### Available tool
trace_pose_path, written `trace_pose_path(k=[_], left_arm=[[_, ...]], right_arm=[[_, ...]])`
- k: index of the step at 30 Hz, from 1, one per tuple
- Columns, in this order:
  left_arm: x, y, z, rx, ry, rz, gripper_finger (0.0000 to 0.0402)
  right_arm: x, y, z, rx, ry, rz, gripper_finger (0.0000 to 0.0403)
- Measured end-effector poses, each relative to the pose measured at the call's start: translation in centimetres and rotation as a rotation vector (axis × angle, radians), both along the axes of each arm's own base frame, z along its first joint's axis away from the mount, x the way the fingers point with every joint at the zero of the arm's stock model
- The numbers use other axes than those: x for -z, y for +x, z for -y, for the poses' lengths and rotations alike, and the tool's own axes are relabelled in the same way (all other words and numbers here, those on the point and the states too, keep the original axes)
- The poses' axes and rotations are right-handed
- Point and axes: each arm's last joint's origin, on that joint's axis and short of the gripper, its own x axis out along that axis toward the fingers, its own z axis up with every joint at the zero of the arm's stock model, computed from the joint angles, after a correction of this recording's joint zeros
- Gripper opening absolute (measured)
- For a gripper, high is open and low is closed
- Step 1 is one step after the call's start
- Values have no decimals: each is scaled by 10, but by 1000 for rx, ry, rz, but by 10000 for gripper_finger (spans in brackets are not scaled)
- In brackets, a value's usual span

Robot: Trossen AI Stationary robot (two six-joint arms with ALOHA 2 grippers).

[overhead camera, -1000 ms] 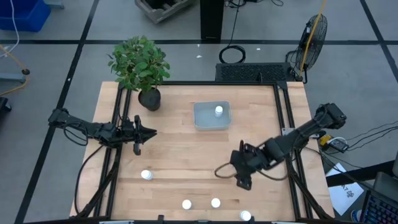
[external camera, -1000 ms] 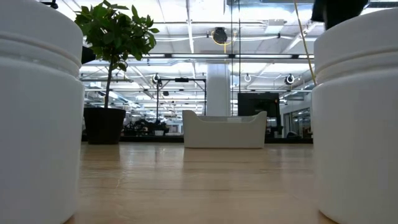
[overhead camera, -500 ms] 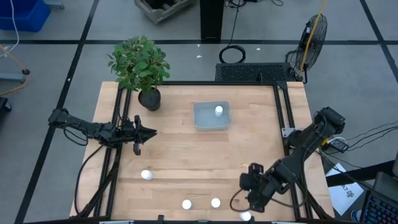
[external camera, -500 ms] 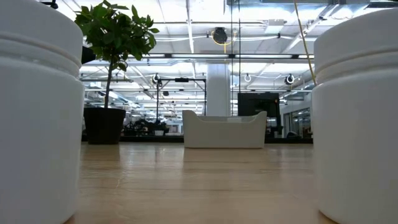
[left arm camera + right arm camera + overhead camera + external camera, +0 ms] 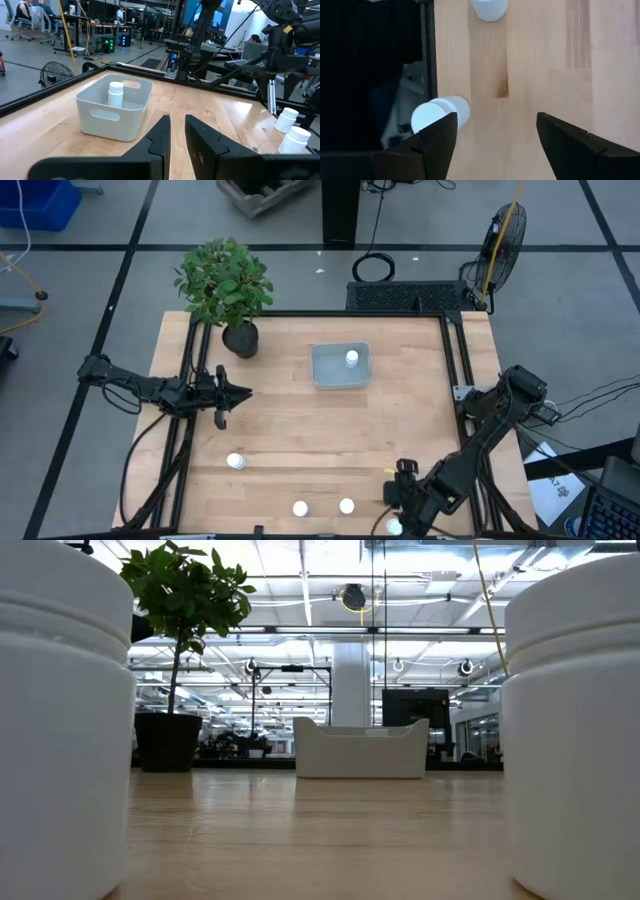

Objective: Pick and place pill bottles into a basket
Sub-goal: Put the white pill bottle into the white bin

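Right tool [image 5: 396,518] open over the worktop's [image 5: 300,430] near edge.
One bottle [image 5: 440,114] lies just beside its fingers, apparently untouched; another [image 5: 351,358] stands in the basket [image 5: 325,370]. Left tool [image 5: 232,392] nearly closed, empty.

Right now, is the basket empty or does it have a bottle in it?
Not empty: one pill bottle stands upright inside the basket, seen in high and left wrist views.

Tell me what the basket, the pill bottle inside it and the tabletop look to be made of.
The basket looks like pale blue-grey moulded plastic with a matte finish: thin walls, rounded corners and a cut-out handle slot. The pill bottle in it appears to be opaque white plastic, smooth, with a ridged neck under its cap. The tabletop looks like light wood, likely sealed, given the visible grain, plank seams and soft sheen.
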Motion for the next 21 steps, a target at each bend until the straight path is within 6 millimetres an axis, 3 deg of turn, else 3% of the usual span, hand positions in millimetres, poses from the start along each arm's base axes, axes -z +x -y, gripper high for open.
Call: trace_pose_path(k=[12, 21], left_arm=[[0, 0, 0, 0, 0, 0, 61], [0, 0, 0, 0, 0, 0, 61]], right_arm=[[-2, -11, -26, -172, 22, 133, 265], [15, -10, -39, -222, -8, 150, 265]])
